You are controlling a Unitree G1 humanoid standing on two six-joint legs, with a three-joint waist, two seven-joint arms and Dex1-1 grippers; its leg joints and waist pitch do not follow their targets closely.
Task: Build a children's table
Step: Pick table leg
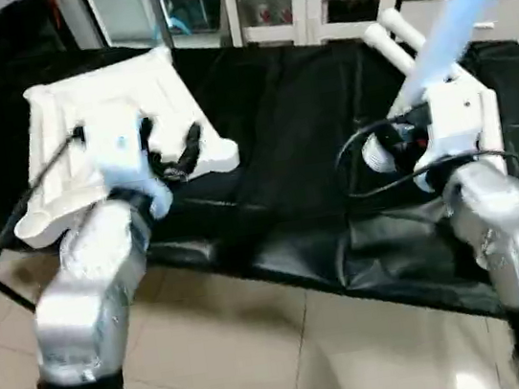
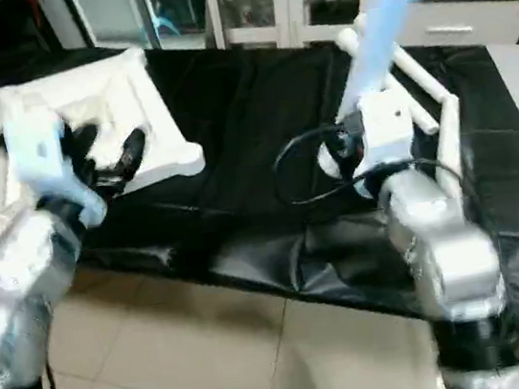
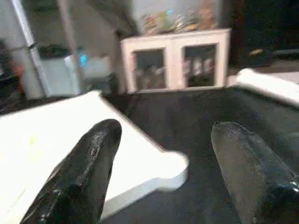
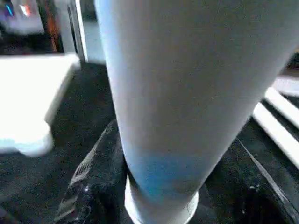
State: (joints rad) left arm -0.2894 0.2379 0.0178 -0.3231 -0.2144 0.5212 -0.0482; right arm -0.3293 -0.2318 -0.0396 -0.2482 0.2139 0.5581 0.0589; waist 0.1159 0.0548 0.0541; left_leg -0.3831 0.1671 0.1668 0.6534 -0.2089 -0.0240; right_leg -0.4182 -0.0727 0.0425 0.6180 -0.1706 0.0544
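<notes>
Black-covered worktop is carrying the parts, white cabinets sitting behind it. Left claw is hanging released, fingers spread, well above the tabletop near its front corner socket. Right claw is grasping a white leg, which is pointing up and back toward the robot. Spare legs are lying just beyond the right claw. No readable writing. Worktop's middle is lying bare between the claws; front edge is running close to both forearms.
</notes>
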